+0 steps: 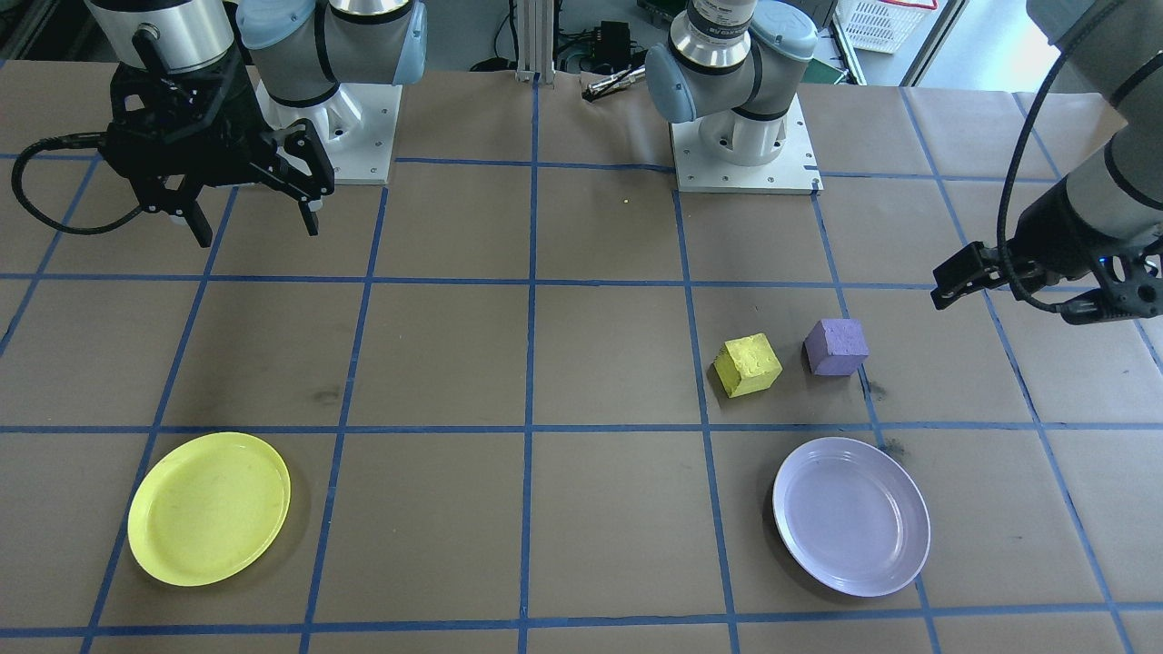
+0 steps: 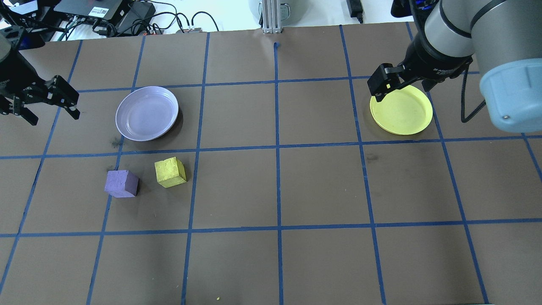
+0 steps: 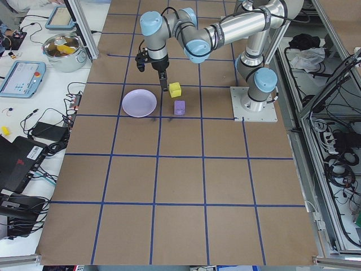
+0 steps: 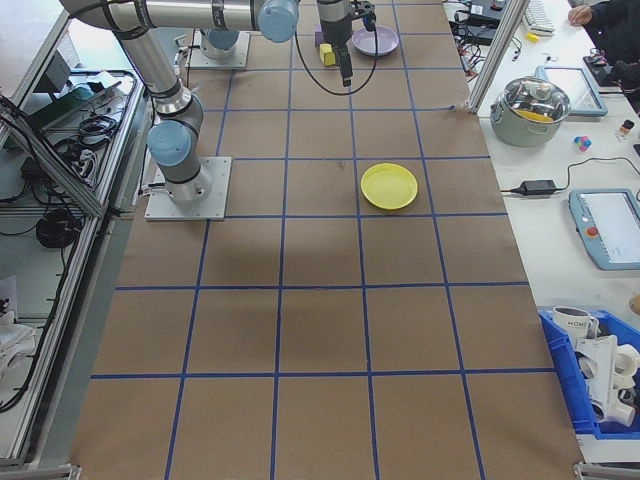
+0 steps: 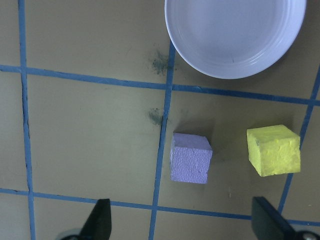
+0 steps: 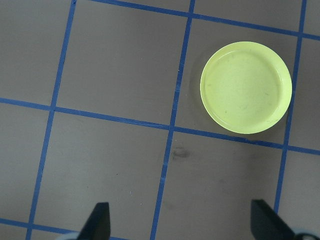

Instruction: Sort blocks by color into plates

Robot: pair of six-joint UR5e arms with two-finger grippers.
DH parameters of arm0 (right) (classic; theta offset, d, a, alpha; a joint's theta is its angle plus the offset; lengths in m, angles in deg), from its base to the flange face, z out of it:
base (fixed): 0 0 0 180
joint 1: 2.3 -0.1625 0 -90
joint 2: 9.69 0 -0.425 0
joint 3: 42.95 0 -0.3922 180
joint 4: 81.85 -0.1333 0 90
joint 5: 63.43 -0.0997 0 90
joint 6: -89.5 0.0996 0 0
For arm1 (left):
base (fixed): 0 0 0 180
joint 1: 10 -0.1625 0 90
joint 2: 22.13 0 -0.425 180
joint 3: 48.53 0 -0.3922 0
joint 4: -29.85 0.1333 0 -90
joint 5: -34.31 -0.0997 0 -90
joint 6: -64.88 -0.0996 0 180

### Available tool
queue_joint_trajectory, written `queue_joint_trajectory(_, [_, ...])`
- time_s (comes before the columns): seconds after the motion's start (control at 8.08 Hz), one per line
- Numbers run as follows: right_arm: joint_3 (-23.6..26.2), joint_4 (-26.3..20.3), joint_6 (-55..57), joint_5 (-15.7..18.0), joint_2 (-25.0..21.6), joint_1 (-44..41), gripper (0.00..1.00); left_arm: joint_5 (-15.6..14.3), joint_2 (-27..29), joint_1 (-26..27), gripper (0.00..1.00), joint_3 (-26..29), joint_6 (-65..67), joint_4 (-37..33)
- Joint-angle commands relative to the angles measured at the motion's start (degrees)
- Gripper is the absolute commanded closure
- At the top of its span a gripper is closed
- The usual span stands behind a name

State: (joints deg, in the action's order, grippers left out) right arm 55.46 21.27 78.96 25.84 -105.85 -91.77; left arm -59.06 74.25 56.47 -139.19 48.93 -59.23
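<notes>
The left gripper [image 2: 46, 101] is hovering at the left edge of the overhead view, fingers spread wide and gripping nothing. The rough, foam-like light purple cube [image 5: 190, 158] is lying just above its fingertips in the left wrist view, with the rough bright yellow cube [image 5: 274, 150] near it at centre right and the glossy pale lavender round plate [image 5: 235, 35] sitting at the upper right. The right gripper [image 1: 256, 207] is hanging wide open and empty; in its wrist view the bright yellow round plate [image 6: 246, 87] is lying at the upper right, well apart.
</notes>
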Motion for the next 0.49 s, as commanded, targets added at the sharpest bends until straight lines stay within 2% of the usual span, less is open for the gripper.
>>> queue_joint_trajectory(0.0, [0.03, -0.02, 0.0, 0.11, 0.09, 0.0, 0.0, -1.2, 2.22, 0.07, 0.0, -6.69, 0.04, 1.18])
queue_joint_trajectory(0.12, [0.03, -0.02, 0.0, 0.03, 0.0, 0.0, 0.0, -1.2, 1.54, 0.06, 0.0, -9.6, -0.22, 4.32])
queue_joint_trajectory(0.37, [0.03, -0.02, 0.09, -0.06, 0.0, 0.0, 0.0, -1.37, 3.27, -0.55, 0.0, -14.09, -2.22, 5.05])
